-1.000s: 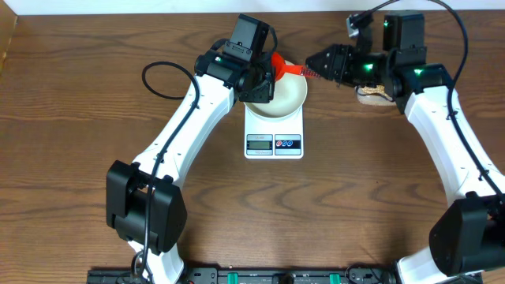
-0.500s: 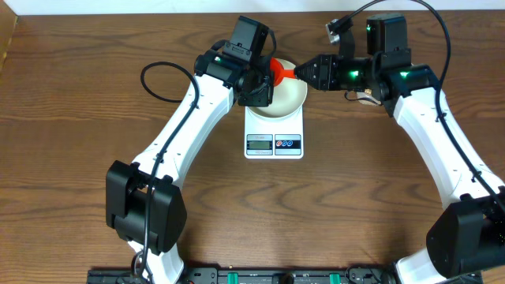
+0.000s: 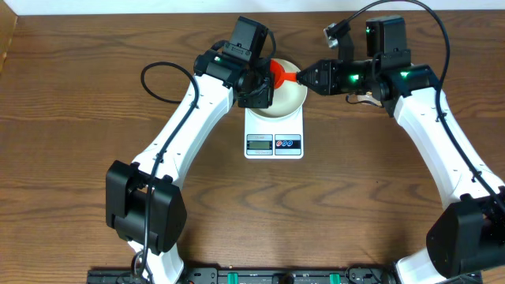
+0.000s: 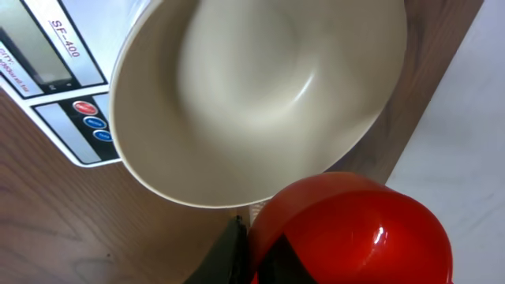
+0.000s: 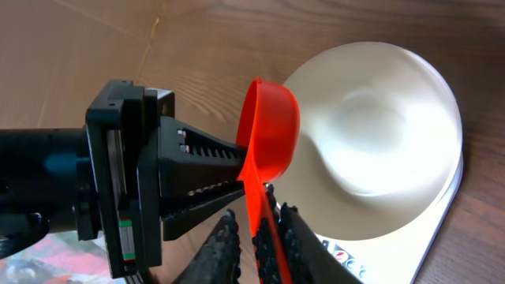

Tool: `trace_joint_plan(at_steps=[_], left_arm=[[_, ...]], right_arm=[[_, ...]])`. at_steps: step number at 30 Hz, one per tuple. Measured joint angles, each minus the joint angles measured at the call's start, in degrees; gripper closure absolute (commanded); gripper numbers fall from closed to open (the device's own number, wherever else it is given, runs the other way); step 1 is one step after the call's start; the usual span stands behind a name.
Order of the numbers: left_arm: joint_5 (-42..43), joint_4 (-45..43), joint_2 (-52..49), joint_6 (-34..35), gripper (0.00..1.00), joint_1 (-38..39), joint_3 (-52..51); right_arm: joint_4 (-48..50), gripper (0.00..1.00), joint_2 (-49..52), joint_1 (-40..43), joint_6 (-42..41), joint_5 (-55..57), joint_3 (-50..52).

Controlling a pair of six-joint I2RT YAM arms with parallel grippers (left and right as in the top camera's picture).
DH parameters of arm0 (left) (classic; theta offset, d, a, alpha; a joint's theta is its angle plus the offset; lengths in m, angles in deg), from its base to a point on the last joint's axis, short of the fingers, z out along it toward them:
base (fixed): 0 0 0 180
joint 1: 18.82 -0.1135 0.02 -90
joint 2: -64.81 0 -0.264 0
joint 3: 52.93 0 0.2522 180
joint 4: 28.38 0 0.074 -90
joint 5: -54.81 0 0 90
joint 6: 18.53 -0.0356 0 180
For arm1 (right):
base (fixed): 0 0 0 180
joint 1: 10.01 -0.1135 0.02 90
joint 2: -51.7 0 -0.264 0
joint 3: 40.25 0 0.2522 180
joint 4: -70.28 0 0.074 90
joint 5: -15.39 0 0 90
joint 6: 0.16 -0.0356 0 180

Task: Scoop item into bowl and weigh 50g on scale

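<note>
One second on, my right gripper (image 5: 256,226), clenched on the red scoop (image 5: 272,126), has reached the empty white bowl (image 5: 379,134) on the scale (image 3: 274,144); my left gripper's (image 3: 260,91) grip I cannot tell.

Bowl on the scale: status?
Right end effector shut on red scoop by its handle, cup at bowl rim. Left end effector at bowl rim, grip unclear. Bowl on scale, no beans in it.
</note>
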Motion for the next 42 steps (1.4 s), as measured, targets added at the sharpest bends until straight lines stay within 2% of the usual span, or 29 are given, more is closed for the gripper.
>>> trace_joint_plan(at_steps=[11,16,18,20,21,28,36,39,42], left_arm=[[0.1,0.0,0.0,0.0,0.92,0.0,0.0],[0.1,0.0,0.0,0.0,0.92,0.0,0.0],[0.1,0.0,0.0,0.0,0.83,0.0,0.0],[0.3,0.0,0.0,0.0,0.52,0.0,0.0],[0.3,0.0,0.0,0.0,0.43,0.0,0.0],[0.4,0.0,0.0,0.1,0.19,0.0,0.0],[0.4,0.5,0.0,-1.2,0.17,0.0,0.0],[-0.3,0.6,0.0,-6.1,0.17,0.0,0.0],[-2.2,0.7,0.0,-15.5,0.18,-0.3,0.0]], right_arm=[[-0.3,0.99,0.0,0.0,0.3,0.0,0.0],[-0.2,0.99,0.0,0.0,0.2,-0.2,0.0],[-0.2,0.99,0.0,0.0,0.1,-0.4,0.0],[-0.1,0.99,0.0,0.0,0.0,-0.5,0.0],[0.0,0.99,0.0,0.1,-0.2,-0.5,0.0],[0.5,0.99,0.0,2.1,-1.6,-0.7,0.0],[1.6,0.99,0.0,7.9,-3.9,-0.7,0.0],[2.4,0.99,0.0,12.0,-5.4,-0.7,0.0],[2.6,0.99,0.0,16.3,-6.3,-1.4,0.0]])
